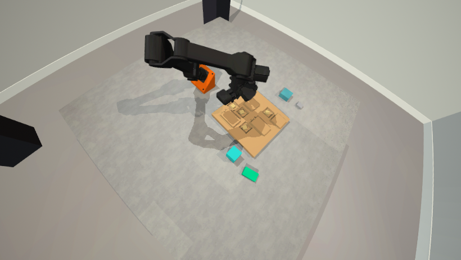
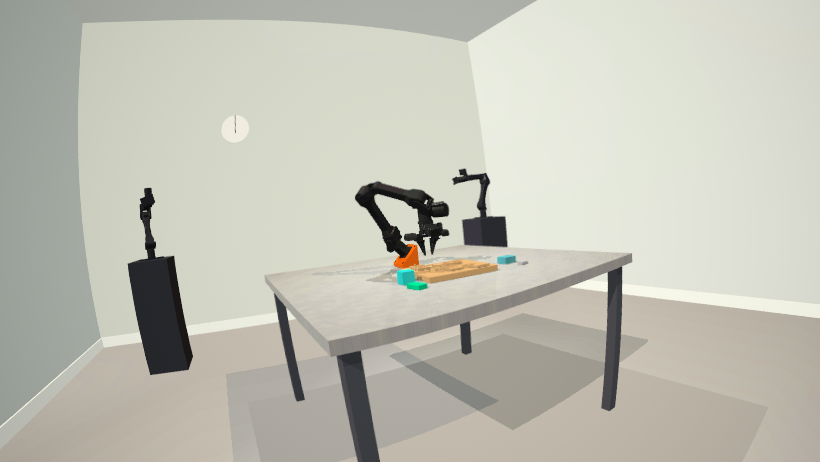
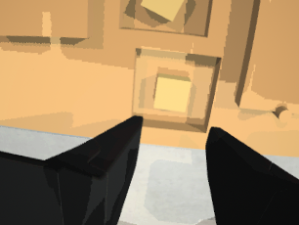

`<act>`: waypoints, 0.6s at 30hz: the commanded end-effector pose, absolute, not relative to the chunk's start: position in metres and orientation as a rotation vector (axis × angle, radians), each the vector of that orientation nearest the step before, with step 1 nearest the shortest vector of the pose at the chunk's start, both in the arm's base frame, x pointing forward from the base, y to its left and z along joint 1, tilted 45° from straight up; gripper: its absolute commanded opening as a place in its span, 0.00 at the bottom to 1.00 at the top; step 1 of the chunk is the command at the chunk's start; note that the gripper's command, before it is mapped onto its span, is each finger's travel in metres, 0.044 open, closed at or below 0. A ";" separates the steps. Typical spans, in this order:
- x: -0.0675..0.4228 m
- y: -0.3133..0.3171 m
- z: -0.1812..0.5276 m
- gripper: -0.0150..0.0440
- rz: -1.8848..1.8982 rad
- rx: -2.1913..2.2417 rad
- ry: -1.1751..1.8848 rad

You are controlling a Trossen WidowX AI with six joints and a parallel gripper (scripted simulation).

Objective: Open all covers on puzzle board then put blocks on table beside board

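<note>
The tan puzzle board (image 1: 253,149) (image 2: 444,277) lies on the table. Its flat covers (image 1: 230,118) (image 1: 261,125) stand beside open wells. A small yellow block (image 1: 233,106) (image 3: 172,94) sits in the uncovered well at the board's edge near the arm base. A second yellow block (image 1: 242,112) (image 3: 164,7) sits in the neighbouring well. More yellow blocks (image 1: 267,112) (image 1: 245,128) sit in other open wells. My gripper (image 2: 428,253) (image 3: 175,131) is open and empty, above the board's near edge. In the wrist view its fingertips lie just below the first block's well. The arm hides its fingers in the top view.
A cyan block (image 1: 234,153) (image 2: 405,277) and a green block (image 1: 250,174) (image 2: 417,285) lie on one side of the board. A teal block (image 1: 285,94) (image 2: 506,259) and a small grey block (image 1: 299,105) (image 2: 522,262) lie on the opposite side.
</note>
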State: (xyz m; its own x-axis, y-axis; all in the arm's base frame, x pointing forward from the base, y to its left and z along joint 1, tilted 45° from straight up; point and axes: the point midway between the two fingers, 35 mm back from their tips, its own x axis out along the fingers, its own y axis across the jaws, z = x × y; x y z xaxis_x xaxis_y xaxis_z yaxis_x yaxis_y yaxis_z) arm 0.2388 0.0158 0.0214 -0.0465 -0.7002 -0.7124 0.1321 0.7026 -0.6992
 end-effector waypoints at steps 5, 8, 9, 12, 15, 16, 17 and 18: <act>0.237 0.001 0.008 0.50 -0.719 -0.503 1.474; 0.237 0.001 0.008 0.50 -0.719 -0.503 1.474; 0.237 0.001 0.008 0.50 -0.719 -0.503 1.474; 0.237 0.001 0.008 0.50 -0.719 -0.503 1.474; 0.237 0.001 0.008 0.50 -0.719 -0.503 1.474; 0.237 0.001 0.008 0.50 -0.719 -0.503 1.474; 0.237 0.001 0.008 0.50 -0.719 -0.503 1.474; 0.237 0.001 0.008 0.50 -0.719 -0.503 1.474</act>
State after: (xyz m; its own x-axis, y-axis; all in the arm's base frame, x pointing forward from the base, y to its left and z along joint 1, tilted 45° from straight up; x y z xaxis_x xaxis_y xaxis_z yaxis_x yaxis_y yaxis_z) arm 0.2368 0.0018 0.0079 -0.0488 -0.7018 -0.7107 0.1301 0.7010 -0.7012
